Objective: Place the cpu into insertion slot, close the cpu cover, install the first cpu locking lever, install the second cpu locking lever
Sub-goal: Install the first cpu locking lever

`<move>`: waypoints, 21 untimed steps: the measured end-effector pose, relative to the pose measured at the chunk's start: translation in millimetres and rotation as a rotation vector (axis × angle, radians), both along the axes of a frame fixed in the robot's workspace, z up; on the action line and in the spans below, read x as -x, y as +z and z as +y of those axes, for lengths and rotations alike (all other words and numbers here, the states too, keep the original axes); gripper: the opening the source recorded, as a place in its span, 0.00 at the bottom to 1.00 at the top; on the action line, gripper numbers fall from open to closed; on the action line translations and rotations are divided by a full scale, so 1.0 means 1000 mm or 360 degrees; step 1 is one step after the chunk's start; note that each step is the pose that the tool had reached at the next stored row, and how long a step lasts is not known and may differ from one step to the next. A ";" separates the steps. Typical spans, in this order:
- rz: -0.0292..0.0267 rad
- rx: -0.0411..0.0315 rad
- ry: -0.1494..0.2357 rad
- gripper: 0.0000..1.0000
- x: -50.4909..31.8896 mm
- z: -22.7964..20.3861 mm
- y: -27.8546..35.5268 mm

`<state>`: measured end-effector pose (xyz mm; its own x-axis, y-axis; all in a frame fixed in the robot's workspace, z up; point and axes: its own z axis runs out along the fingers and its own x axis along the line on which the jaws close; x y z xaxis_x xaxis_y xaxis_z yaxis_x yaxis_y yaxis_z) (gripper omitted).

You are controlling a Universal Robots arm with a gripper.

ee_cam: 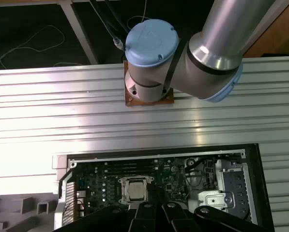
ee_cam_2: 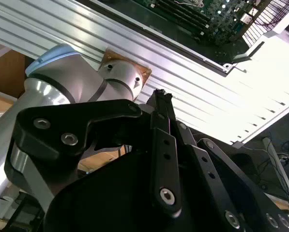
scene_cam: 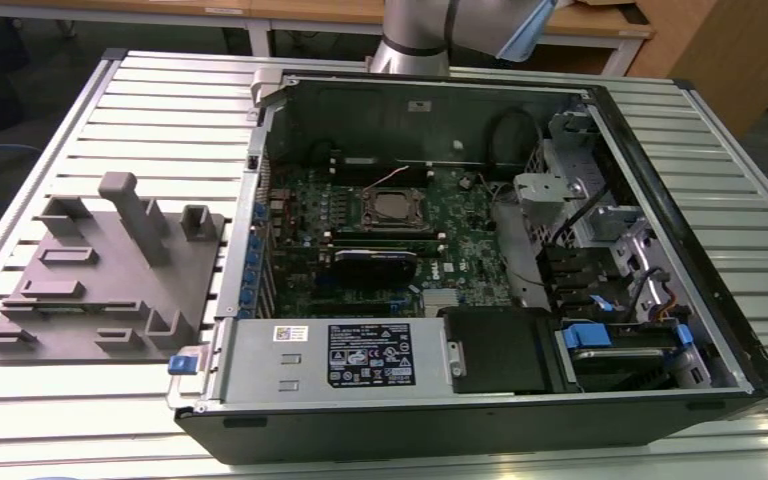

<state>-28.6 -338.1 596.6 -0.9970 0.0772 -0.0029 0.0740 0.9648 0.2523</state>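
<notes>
The cpu is a dull grey square lying in the insertion slot near the middle of the green board, inside the open computer case. The silvery cpu cover looks flat around it as a frame. In the first wrist view the same cpu sits far off, with the dark tips of my gripper drawn together beside it in the picture. In the second wrist view my gripper is shut on nothing, a little above the table. I cannot make out the locking levers.
The open case lies on a slatted aluminium table, with a power supply and drive bays at its near end. A grey moulded fixture stands at the exterior view's left. The arm's base is bolted behind the case.
</notes>
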 end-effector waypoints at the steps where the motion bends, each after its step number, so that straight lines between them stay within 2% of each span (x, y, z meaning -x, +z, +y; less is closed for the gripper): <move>1: 0.00000 0.0000 0.0000 0.10 0.0000 0.0000 0.0045; 21: -0.00001 0.0000 -0.0004 0.10 0.0000 0.0000 0.0951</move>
